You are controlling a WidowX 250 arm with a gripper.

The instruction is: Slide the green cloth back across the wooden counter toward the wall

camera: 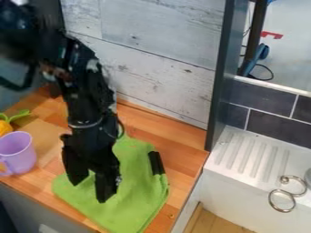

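The black gripper (91, 186) hangs over the left part of a green cloth (137, 200), its two fingers apart with green showing between them. The cloth lies spread on the wooden counter, partly hidden behind the gripper and arm. A short black piece (156, 163) lies at the cloth's right edge. Left of the gripper, a purple cup (19, 152) stands on the counter, apart from it.
An orange and green item (7, 125) lies behind the cup at the left edge. A grey-white plank wall (152, 82) rises behind the wooden counter (182, 157). To the right are a dark upright post (220, 86), a white ribbed sink ledge (249, 159) and metal rings (282, 200).
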